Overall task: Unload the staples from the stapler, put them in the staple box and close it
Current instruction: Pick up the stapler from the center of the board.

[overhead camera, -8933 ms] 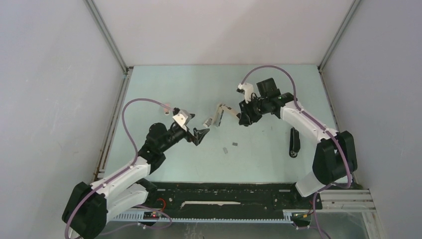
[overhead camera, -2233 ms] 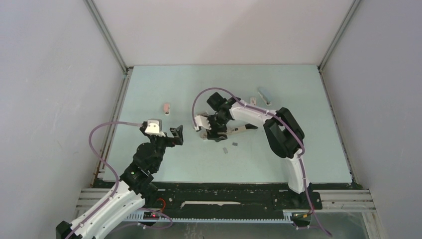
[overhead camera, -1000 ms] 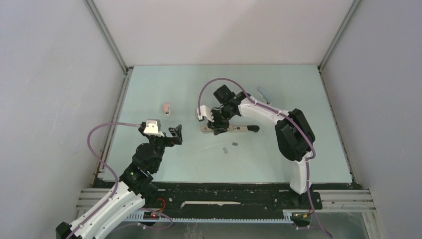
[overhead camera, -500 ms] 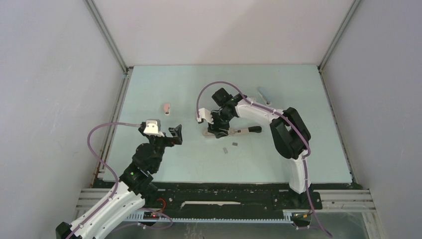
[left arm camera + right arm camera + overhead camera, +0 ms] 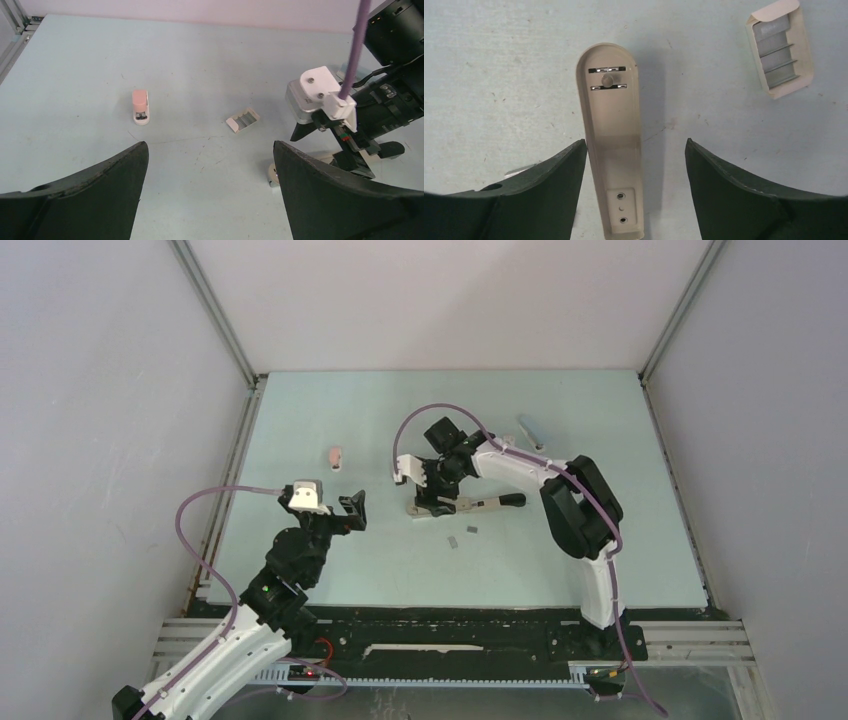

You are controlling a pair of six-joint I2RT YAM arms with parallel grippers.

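Now closing, the fingers of the right gripper point(image 5: 635, 145) straddle the beige stapler point(image 5: 611, 125) without gripping it, while the left gripper point(image 5: 211, 145) hangs fully open.

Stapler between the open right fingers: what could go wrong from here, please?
1. The stapler lies closer to one finger of the open right gripper; closing now could shove it sideways rather than grip it.
2. Loose staples lie close to the stapler; a low move may scatter them.
3. The open staple box near the stapler's tip could be knocked.
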